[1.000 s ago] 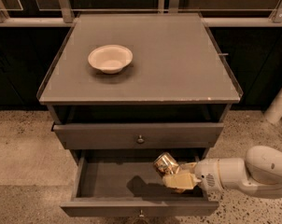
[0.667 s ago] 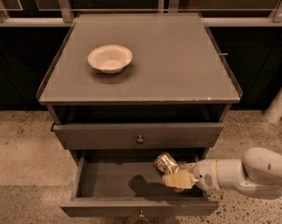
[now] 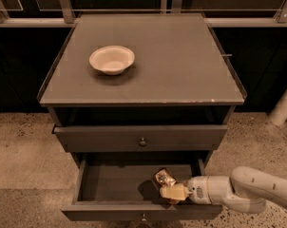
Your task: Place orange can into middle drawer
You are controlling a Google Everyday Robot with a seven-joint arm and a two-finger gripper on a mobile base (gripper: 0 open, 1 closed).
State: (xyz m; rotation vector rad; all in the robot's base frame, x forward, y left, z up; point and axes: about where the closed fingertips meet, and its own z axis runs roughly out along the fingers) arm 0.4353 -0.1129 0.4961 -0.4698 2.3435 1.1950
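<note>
**Can held over the open drawer**

The hand [image 3: 172,191] reaches in from the lower right of the frame and is closed on the orange can [image 3: 164,177]. The can juts up and to the left of it, its long axis tilted. Both hang inside the pulled-out middle drawer [image 3: 110,182], near its right front corner. Nothing visible lies between can and drawer floor, so lowering looks unobstructed. The upper drawer front [image 3: 181,137] overhangs just behind. The bowl [image 3: 111,59] sits on the table [image 3: 181,56], well apart.

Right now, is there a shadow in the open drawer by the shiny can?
Yes; camera view: a dark shadow falls on the middle drawer floor left of the orange can, held in the gripper over the drawer's right side; the can glints.
</note>
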